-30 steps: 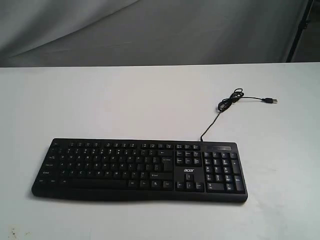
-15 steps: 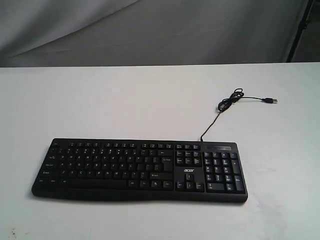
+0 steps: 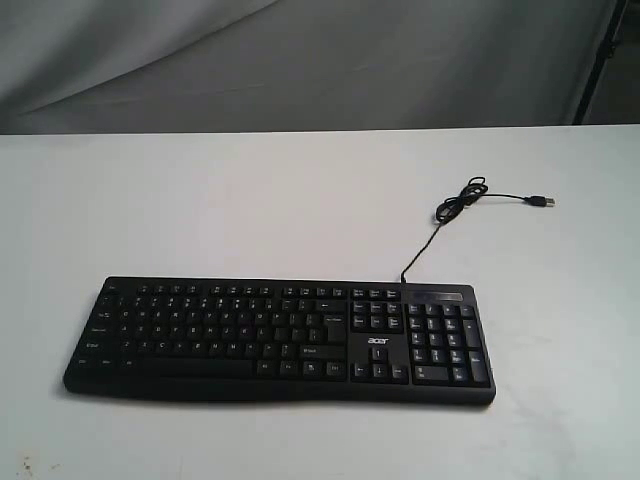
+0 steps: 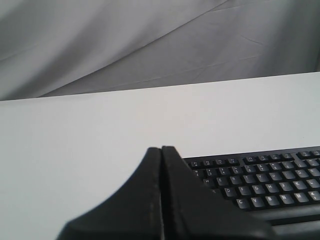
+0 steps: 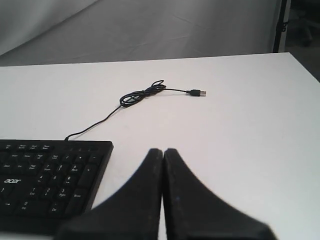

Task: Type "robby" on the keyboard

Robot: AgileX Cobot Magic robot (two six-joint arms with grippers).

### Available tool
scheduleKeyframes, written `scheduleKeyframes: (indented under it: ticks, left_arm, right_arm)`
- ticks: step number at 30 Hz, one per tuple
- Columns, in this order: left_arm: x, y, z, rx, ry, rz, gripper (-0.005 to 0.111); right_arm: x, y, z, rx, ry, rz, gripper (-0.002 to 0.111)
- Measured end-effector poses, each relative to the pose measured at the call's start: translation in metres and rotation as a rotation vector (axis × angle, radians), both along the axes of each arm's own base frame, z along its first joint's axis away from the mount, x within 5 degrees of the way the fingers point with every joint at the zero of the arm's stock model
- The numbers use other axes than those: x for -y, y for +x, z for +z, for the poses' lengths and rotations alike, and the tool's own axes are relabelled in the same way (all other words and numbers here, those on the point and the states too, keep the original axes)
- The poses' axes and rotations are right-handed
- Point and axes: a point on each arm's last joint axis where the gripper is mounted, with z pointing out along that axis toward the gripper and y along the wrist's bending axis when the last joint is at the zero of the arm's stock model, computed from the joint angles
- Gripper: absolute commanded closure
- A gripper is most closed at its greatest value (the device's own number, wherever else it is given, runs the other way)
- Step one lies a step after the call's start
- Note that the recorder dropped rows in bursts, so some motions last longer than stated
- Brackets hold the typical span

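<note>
The wide black keyboard (image 3: 280,338) with white legends and an acer logo lies on the white table (image 3: 250,200), near its front edge. Neither gripper shows in the exterior view. In the left wrist view my left gripper (image 4: 161,149) is shut with nothing in it, held off the keyboard's (image 4: 260,182) letter-key end. In the right wrist view my right gripper (image 5: 163,150) is shut and empty, over bare table beside the number-pad end of the keyboard (image 5: 47,175).
The thin black USB cable (image 3: 455,205) runs from the keyboard's back edge, coils, and ends in a plug (image 3: 545,202) lying loose on the table. The cable (image 5: 142,95) also shows in the right wrist view. A grey cloth backdrop (image 3: 300,60) hangs behind the table.
</note>
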Motion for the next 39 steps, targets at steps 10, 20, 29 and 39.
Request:
scheduleKeyframes:
  ticks: [10, 20, 29, 39]
  left_arm:
    - [0.0, 0.0, 0.0, 0.0, 0.0, 0.0, 0.107]
    - [0.0, 0.0, 0.0, 0.0, 0.0, 0.0, 0.107]
    - [0.0, 0.0, 0.0, 0.0, 0.0, 0.0, 0.107]
    - [0.0, 0.0, 0.0, 0.0, 0.0, 0.0, 0.107]
  right_arm:
    - [-0.0008, -0.0005, -0.0014, -0.016, -0.01, 0.019, 0.108]
    - [-0.0014, -0.0006, -0.0016, -0.019, 0.008, 0.021, 0.108]
    - [-0.0015, -0.0006, -0.0016, -0.019, 0.01, 0.021, 0.108]
    - [-0.0015, -0.0006, -0.0016, -0.019, 0.01, 0.021, 0.108]
